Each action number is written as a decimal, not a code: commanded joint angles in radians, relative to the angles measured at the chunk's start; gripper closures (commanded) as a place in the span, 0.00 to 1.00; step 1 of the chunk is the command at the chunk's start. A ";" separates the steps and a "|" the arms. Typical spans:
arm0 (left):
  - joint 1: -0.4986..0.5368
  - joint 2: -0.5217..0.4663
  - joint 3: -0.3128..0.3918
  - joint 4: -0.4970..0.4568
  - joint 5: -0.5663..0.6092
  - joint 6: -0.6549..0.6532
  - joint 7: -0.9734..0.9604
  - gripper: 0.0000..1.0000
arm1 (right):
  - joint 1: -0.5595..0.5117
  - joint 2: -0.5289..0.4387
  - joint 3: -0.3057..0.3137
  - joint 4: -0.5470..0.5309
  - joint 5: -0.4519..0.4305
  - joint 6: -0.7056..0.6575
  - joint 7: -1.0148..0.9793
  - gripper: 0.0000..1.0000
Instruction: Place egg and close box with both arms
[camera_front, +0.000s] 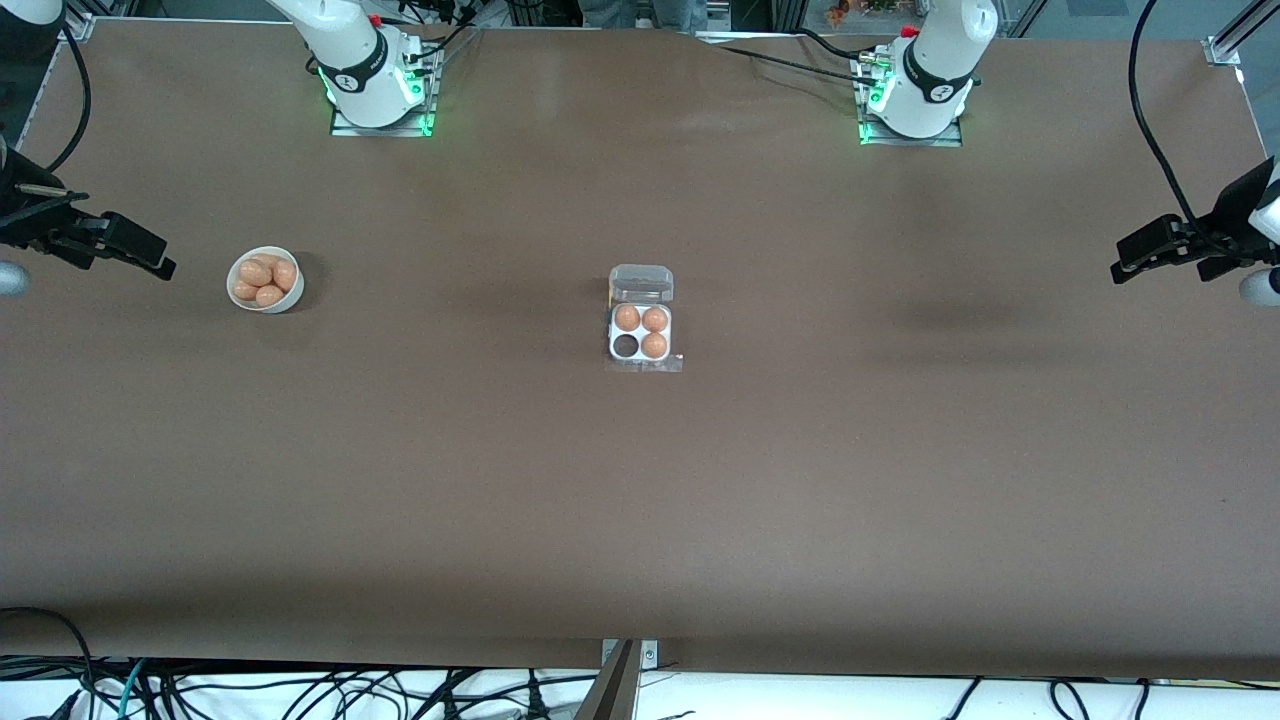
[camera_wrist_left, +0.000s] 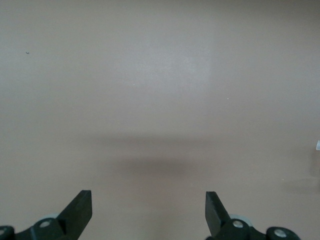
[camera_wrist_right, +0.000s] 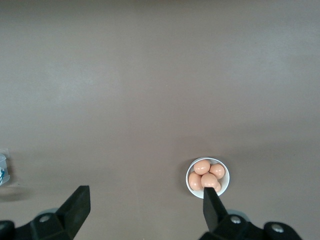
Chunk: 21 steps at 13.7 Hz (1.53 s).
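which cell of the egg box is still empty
The cell nearest the front camera, toward the right arm's end; it shows dark, while the box's other three cells each hold an egg.

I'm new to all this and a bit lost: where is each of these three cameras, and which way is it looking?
Front view: high, facing both arms' bases; shows the table, the egg box, the bowl, the left gripper and the right gripper.
Left wrist view: on the left arm, looking down at bare table between the open left gripper.
Right wrist view: on the right arm, looking down past the open right gripper.
Shared: front and right wrist views both show the bowl of eggs.
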 joint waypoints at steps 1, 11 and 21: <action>-0.001 0.013 -0.001 0.031 0.020 -0.014 0.013 0.00 | -0.009 -0.012 0.011 -0.012 -0.012 -0.003 -0.010 0.00; 0.013 0.013 0.002 0.045 0.021 -0.014 0.018 0.00 | -0.009 -0.012 0.011 -0.011 -0.012 -0.012 -0.015 0.00; 0.016 0.014 0.009 0.054 0.020 -0.014 0.015 0.00 | -0.009 -0.012 0.011 -0.011 -0.012 -0.013 -0.015 0.00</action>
